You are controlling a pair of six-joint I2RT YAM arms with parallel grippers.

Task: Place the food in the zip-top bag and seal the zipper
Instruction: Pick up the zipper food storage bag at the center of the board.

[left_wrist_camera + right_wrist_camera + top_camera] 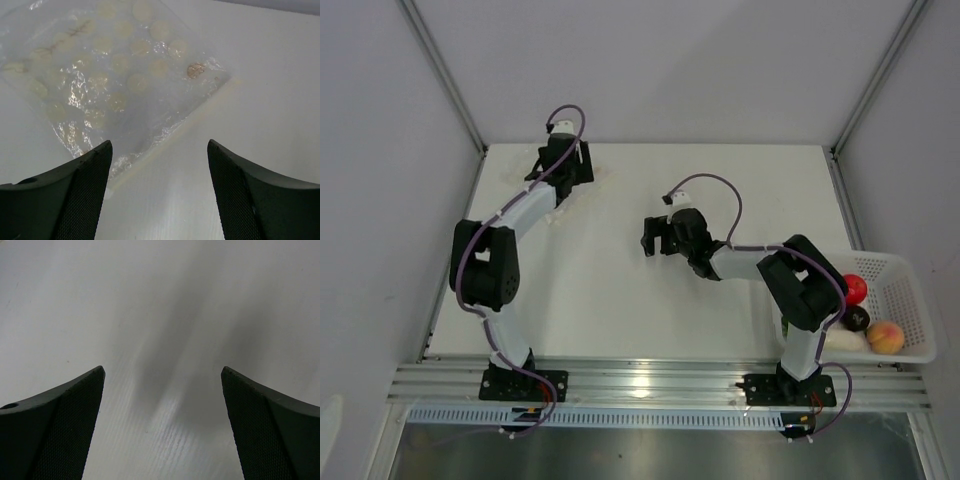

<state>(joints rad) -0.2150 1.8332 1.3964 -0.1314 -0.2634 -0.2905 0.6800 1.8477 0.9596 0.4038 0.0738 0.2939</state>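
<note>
Left jaws: at the far left of the bench (620, 310), well above the bag (115, 75), standing apart with only bare bench and the bag's near edge between them; nothing gripped. The bag lies flat and crinkled, and looks empty. The zipper (190, 117) runs diagonally along the edge facing the jaws, with the reddish mark (195, 70) near its far end. Step in hand, as judged: take hold of the mouth. To do it well, bite only the top layer at the zipper lip, near a corner, so the mouth lifts open rather than pinching flat, and come in shallow so the film does not drag. Right jaws: mid-bench, wide apart, holding nothing, over bare surface. The food (856, 290) sits far right in the basket (905, 275): red (855, 288), purple (858, 318), radish (845, 340), peach (885, 337). The right arm is best placed to fetch it, one piece at a time.
</note>
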